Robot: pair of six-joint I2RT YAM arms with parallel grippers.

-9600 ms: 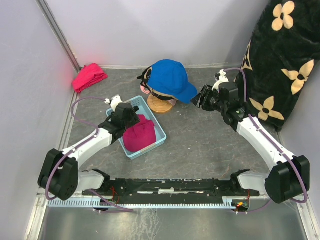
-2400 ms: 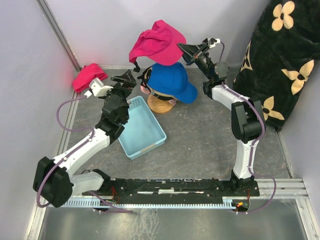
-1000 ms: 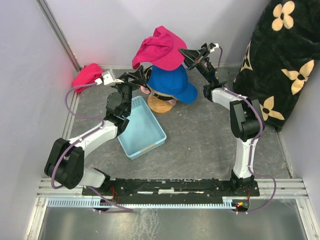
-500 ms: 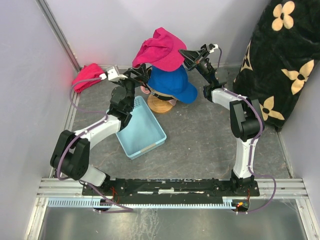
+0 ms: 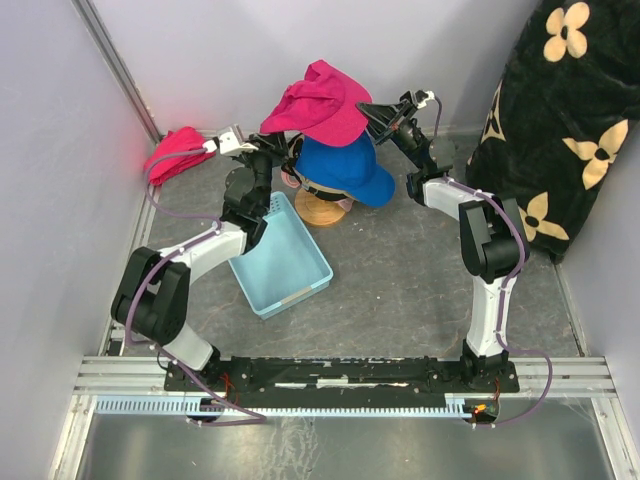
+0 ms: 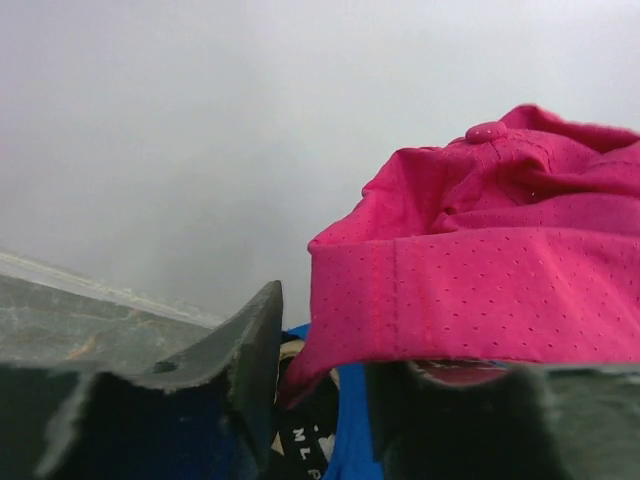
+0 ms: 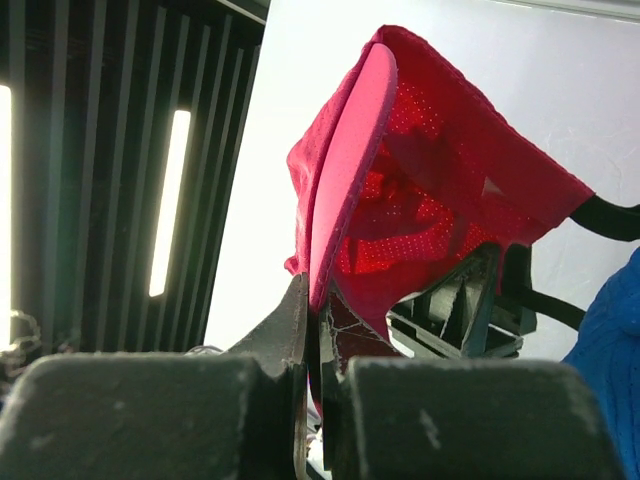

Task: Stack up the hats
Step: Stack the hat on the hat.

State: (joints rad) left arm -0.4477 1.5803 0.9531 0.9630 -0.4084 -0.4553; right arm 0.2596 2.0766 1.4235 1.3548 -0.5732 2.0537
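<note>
Grey walls | magenta hat (image 5: 318, 100) above blue hat (image 5: 345, 165) | right gripper (image 7: 312, 322) clamps brim | left gripper (image 6: 322, 362) parted around rear edge

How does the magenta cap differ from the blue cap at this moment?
The magenta cap hangs in the air, its brim pinched by the right tool; the blue cap rests over the wooden stand. The magenta cap looks crumpled, the blue cap rounded and filled out. Both are brimmed fabric caps.

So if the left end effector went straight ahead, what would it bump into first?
Most likely the magenta perforated fabric baseball cap. Its lower rim hangs right in front of the left end effector, partly between its open jaws. Depth is hard to judge, though.
</note>
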